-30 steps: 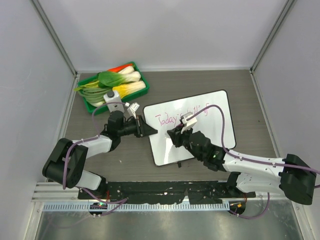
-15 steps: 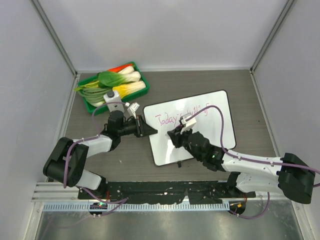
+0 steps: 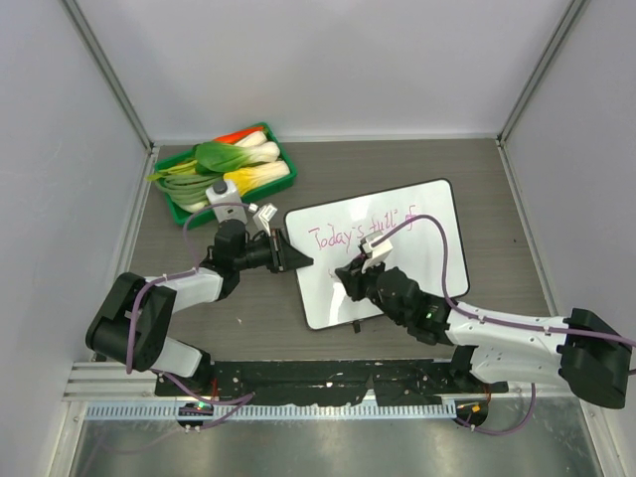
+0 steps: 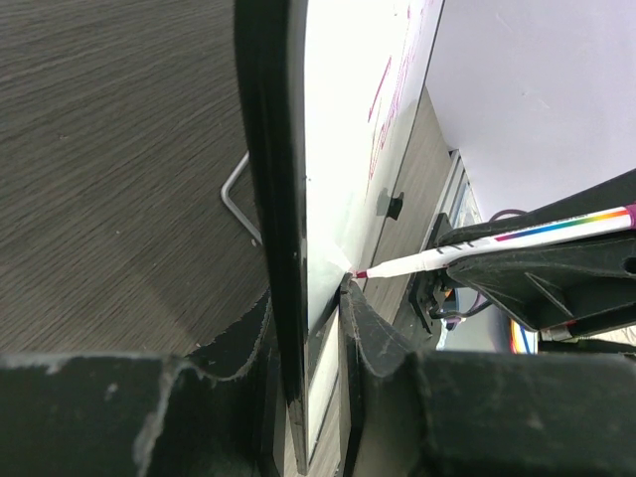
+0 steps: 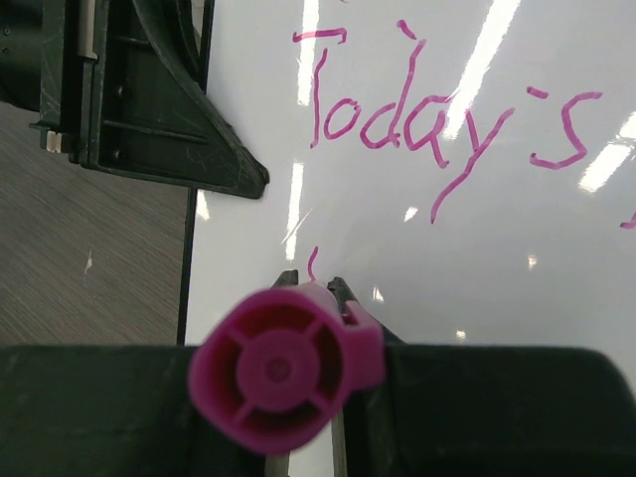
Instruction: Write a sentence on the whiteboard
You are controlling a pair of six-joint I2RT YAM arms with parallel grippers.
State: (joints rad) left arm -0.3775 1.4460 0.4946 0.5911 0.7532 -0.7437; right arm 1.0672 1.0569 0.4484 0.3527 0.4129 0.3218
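**Top external view.** The whiteboard (image 3: pixel 427 248) is seen about the middle of the tabletop, turned a little, with its longer reach toward the right edge. The first line of the sentence (image 3: pixel 343 235) is carried along the board's far half. The board's left rim is clamped by the left gripper (image 3: pixel 296 260). The right gripper (image 3: pixel 350 276) is closed on a marker over the near-left part of the board. A green tray (image 3: pixel 268 128) of vegetables is kept in the far-left corner, well apart.

**Left wrist view.** The rim (image 4: pixel 268 199) is pinched narrowly between the jaws, and the marker (image 4: pixel 477 248) tip is pressed on the white face just beside the inner finger. A stroke drawn further left could be blocked by that finger. Too much pressure could make the board slide or twist in the clamp, and the letters would be bent.

**Right wrist view.** "Today's" (image 5: pixel 397 119) is read above. Only a short stroke is laid beneath the "T", so the second line is judged barely begun. The marker's magenta end (image 5: pixel 283 378) fills the grip and hides the tip. Spacing could therefore be misjudged, and wet ink could be smeared if the fingers are dragged over it.
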